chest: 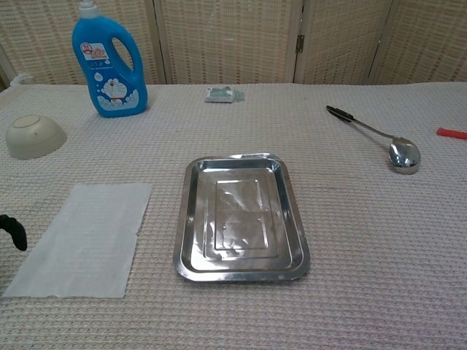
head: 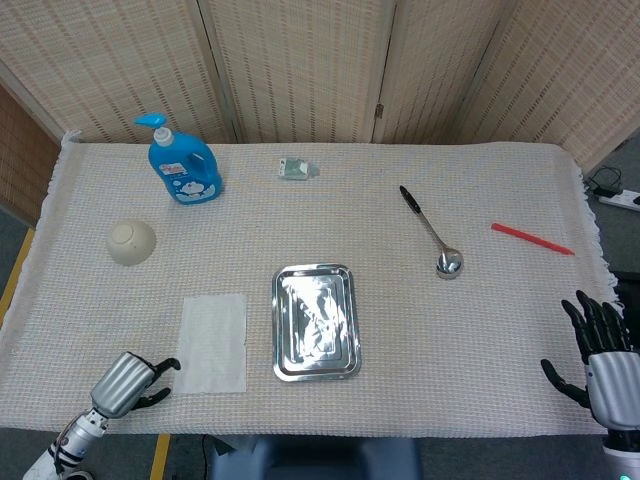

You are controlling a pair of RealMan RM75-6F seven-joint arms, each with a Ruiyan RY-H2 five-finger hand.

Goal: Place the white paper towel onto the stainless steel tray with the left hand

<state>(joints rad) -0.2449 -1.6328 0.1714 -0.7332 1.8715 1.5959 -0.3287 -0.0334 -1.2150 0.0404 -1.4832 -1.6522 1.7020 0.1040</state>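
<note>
**Camera Placement**

Head view: mounted high, looking steeply down over the whole table (head: 480, 330) toward the folding screen (head: 300, 70). Chest view: lower, nearer, shallower forward angle. Both views share the tray (head: 316, 322) (chest: 241, 219) and the objects around it.
</note>
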